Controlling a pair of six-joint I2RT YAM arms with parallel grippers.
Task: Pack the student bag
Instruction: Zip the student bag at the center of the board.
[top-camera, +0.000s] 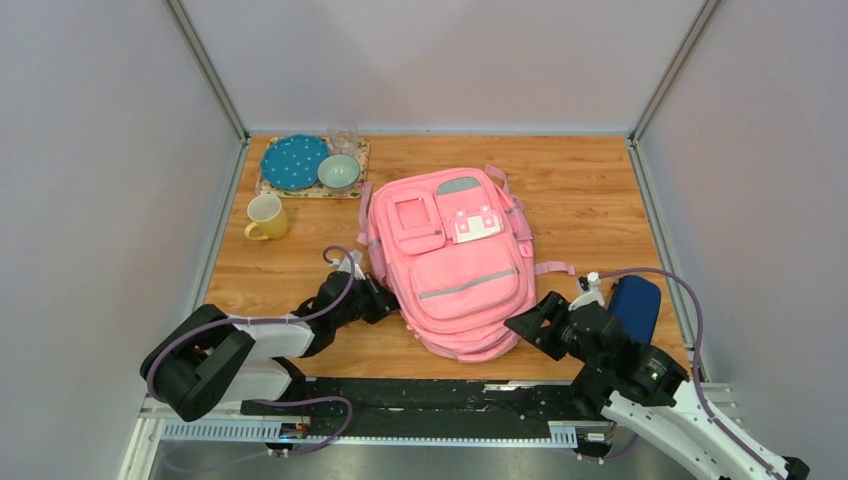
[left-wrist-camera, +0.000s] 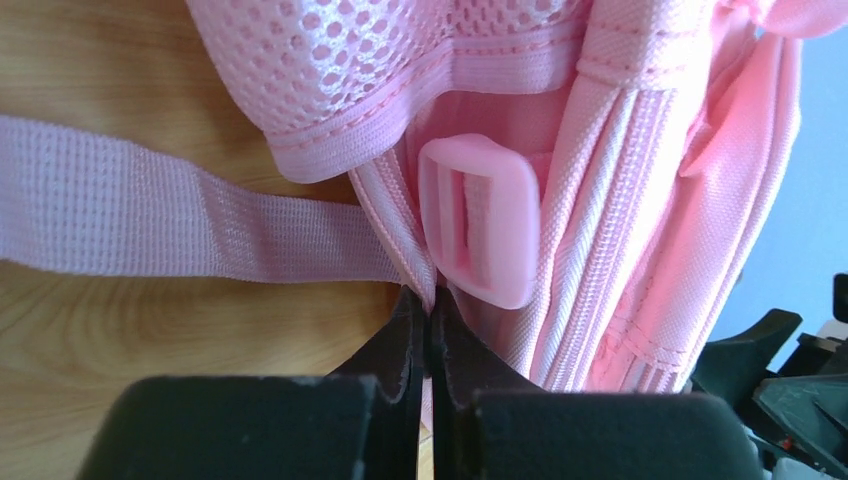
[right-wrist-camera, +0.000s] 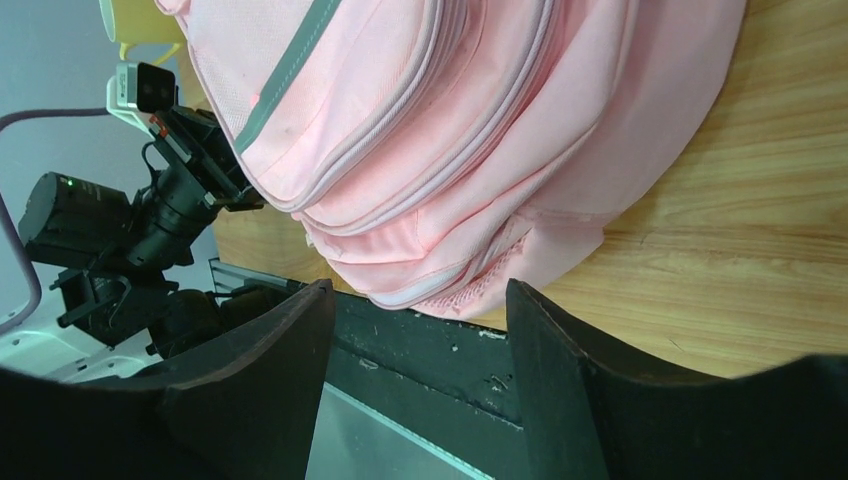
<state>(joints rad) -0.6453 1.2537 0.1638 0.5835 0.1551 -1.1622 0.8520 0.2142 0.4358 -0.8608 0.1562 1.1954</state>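
Note:
The student bag (top-camera: 455, 260), a large pink backpack, lies flat in the middle of the wooden table with its front pockets up. My left gripper (top-camera: 385, 300) is at the bag's lower left side. In the left wrist view the gripper (left-wrist-camera: 428, 300) is shut on a thin pink strap just below a pink plastic buckle (left-wrist-camera: 480, 220), against the bag's side (left-wrist-camera: 640, 230). My right gripper (top-camera: 525, 325) is open and empty by the bag's lower right corner. In the right wrist view the gripper (right-wrist-camera: 418, 295) sits just short of the bag's bottom edge (right-wrist-camera: 450, 130), over the table's front rail.
A small dark blue case (top-camera: 635, 305) lies right of the bag, beside the right arm. At the back left a placemat (top-camera: 300, 190) holds a blue plate (top-camera: 295, 162) and a teal bowl (top-camera: 339, 171). A yellow mug (top-camera: 266, 217) stands in front of it. A loose pink strap (left-wrist-camera: 150, 215) lies on the table.

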